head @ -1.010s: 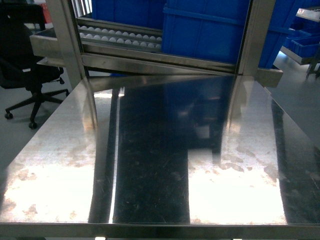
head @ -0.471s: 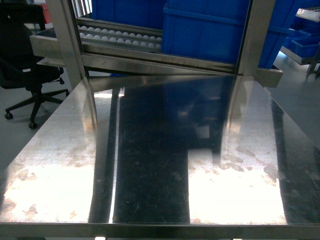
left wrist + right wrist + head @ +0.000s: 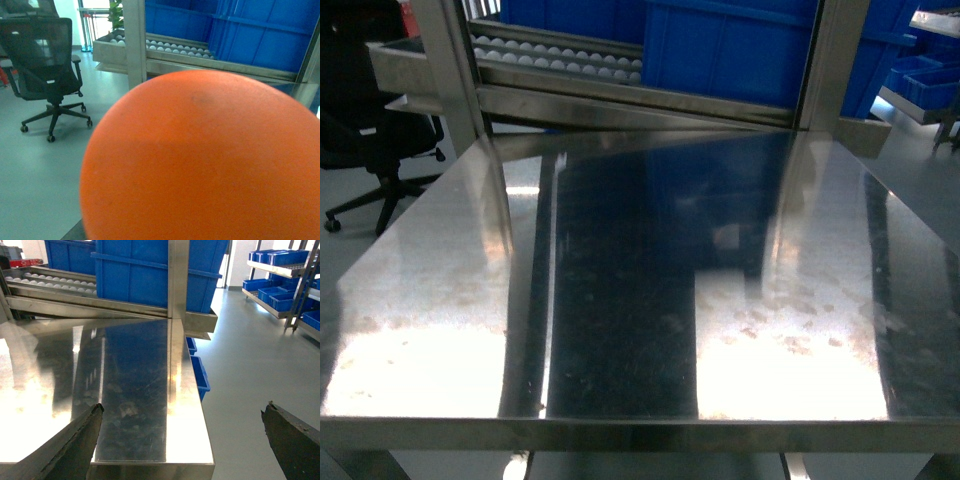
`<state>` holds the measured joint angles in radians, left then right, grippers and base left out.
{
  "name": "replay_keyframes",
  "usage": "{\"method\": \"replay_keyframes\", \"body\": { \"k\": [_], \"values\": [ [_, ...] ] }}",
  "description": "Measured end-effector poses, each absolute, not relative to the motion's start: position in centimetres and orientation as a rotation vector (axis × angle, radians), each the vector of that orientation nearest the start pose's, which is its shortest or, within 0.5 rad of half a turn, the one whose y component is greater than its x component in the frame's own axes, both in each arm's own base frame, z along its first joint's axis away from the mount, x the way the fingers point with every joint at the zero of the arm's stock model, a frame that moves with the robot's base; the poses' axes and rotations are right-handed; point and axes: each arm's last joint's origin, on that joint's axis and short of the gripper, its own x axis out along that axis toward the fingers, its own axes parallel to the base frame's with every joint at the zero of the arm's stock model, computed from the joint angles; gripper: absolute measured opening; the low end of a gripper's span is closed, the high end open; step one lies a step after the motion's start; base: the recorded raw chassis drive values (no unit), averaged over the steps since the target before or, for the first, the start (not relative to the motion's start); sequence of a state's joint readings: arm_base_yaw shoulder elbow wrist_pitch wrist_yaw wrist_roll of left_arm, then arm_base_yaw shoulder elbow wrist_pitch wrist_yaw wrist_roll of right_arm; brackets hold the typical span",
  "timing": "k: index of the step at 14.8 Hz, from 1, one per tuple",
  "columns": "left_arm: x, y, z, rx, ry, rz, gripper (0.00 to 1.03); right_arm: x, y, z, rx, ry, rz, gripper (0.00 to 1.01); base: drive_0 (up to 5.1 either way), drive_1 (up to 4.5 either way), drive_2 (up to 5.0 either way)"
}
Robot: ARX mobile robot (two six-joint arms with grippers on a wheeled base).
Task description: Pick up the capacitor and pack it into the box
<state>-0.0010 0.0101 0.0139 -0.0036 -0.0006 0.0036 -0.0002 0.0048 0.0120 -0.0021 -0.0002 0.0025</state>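
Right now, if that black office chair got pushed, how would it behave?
The office chair would probably roll easily: it stands on casters on a smooth floor. Pushed high on its mesh back, it might swivel or tip rather than travel straight.

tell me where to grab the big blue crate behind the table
Probably the raised horizontal rib across the front wall of the big blue crate, approached from the steel table side. That wall faces the table unobstructed left of the upright post; the flat wall below offers nothing to pinch.
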Motion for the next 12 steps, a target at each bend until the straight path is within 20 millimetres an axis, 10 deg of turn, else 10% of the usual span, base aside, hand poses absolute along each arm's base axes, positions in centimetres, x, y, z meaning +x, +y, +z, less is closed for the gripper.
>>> {"method": "replay_keyframes", "body": {
  "k": [12],
  "values": [
    [9.75,-0.01,16.68,0.003,0.004,-0.001,0.44,9.73,0.0,16.68,0.002,-0.002,0.0,0.98,0.0,0.0,0.0]
  ]
}}
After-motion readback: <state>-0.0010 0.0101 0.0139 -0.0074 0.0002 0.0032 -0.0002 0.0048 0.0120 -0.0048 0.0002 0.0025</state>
